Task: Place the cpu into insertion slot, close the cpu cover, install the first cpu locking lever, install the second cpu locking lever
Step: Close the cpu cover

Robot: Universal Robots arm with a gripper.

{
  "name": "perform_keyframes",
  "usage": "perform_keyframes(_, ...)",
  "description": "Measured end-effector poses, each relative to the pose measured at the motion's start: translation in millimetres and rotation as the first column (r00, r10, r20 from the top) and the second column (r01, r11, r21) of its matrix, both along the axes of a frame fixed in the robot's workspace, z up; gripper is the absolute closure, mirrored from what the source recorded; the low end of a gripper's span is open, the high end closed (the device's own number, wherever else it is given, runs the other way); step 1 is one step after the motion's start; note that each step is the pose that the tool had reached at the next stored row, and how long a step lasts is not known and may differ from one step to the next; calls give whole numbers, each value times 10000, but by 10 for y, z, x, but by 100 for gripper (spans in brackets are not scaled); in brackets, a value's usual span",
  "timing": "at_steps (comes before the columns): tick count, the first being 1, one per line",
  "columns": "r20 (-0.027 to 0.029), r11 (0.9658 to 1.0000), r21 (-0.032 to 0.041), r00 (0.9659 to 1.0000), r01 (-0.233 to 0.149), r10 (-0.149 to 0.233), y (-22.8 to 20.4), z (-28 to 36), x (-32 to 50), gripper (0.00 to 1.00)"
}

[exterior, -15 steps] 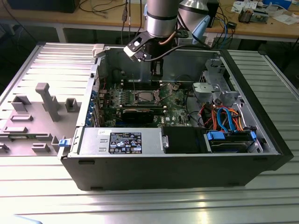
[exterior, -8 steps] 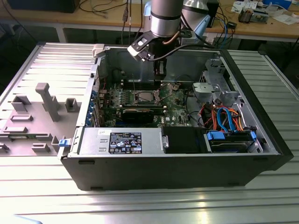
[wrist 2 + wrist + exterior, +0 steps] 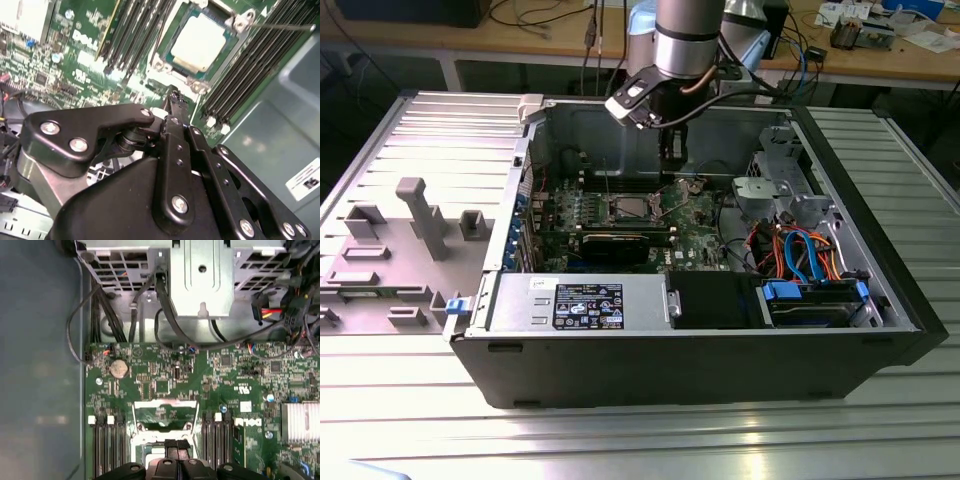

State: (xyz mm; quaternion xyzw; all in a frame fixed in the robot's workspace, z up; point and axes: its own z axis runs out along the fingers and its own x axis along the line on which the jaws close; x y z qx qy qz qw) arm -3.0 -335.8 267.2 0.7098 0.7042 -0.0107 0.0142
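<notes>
Small flat square cpu w/ silvery-grey metal top (image 3: 200, 42) sits in the square metal-rimmed insertion slot (image 3: 164, 45) on the green motherboard (image 3: 225, 370). Black gripper (image 3: 170, 446) hovers just above it, fingers pinched together, nothing held AFAICT. Thin silvery cpu cover frame (image 3: 163, 405) stands open. I'd rate the cpu light, stiff, fragile underneath: hold by edges only.

cpu (image 3: 200, 42) sits in insertion slot (image 3: 170, 67) on motherboard (image 3: 75, 60), memory slots (image 3: 137, 30) flanking both sides; drive cage (image 3: 780, 170) off board's exterior-view right.
</notes>
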Motion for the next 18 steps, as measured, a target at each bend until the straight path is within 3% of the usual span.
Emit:
perform_keyframes(3, 0, 10000, -1, 10000, 1, -1, 1, 0, 62, 89)
perform_keyframes(4, 0, 10000, 0, 10000, 1, -1, 2, -1, 140, 89)
perform_keyframes(5, -1, 10000, -1, 10000, 1, -1, 6, 0, 246, 89)
perform_keyframes(6, -42, 10000, -3, 10000, 1, -1, 16, -7, 437, 89)
perform_keyframes(7, -84, 10000, -3, 10000, 0, 0, 42, -73, 573, 89)
perform_keyframes(8, -85, 10000, -4, 10000, 1, -1, 44, -145, 575, 89)
perform_keyframes(9, -84, 10000, -3, 10000, 1, -1, 44, -177, 575, 89)
perform_keyframes(18, -83, 10000, -3, 10000, 1, -1, 44, -200, 514, 89)
